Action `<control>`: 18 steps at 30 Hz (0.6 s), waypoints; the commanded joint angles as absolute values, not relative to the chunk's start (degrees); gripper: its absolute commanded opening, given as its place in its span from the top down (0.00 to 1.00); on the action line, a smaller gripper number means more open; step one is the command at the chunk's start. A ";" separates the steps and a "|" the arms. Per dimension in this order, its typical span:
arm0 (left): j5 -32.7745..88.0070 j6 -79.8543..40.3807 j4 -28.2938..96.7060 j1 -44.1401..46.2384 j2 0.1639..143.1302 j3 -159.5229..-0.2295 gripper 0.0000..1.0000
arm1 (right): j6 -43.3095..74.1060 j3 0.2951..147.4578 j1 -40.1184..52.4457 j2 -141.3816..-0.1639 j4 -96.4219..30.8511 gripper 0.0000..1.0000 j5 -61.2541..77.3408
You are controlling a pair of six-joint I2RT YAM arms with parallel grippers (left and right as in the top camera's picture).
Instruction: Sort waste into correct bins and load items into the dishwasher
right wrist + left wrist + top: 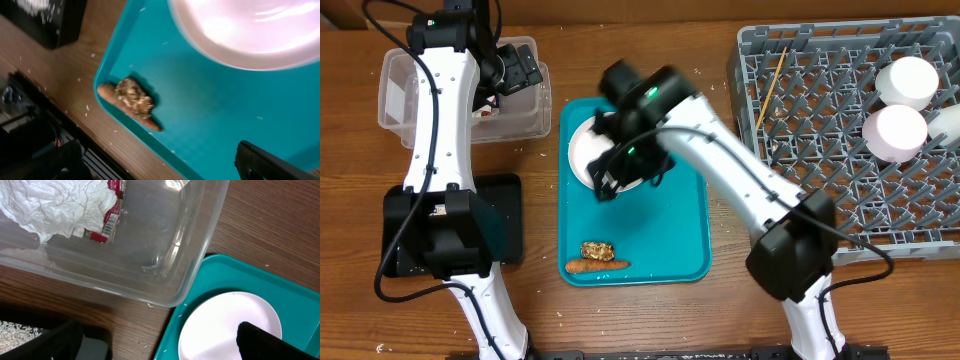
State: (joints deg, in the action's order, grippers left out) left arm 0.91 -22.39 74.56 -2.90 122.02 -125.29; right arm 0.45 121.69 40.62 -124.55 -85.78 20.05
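The clear tub (520, 115) at the back left holds the crumpled napkin (55, 205) and the red-and-white wrapper (111, 217). My left gripper (515, 70) hangs over the tub's right end, open and empty (160, 345). The white plate (582, 145) lies on the teal tray (660, 230). My right gripper (620, 170) hovers over the plate, open and empty (160, 165). The carrot stick (597, 266) and the brown food piece (597, 249) lie at the tray's near edge and also show in the right wrist view, carrot (107, 95), food piece (132, 96).
The grey dish rack (820, 130) at the right holds a white cup (910, 80), a white bowl (895, 132) and the wooden stick (770, 90). The black tray (500, 220) with rice (37, 5) sits left of the teal tray. Loose rice grains dot the table.
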 commanded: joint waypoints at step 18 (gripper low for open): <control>1.06 -22.72 75.11 -3.40 122.15 -125.78 0.00 | 18.00 104.73 52.71 -127.39 -68.40 0.00 18.96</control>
State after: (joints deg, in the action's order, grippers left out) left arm 0.91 -22.37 75.09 -3.05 122.02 -125.29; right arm 12.38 104.97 52.86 -125.12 -67.53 19.05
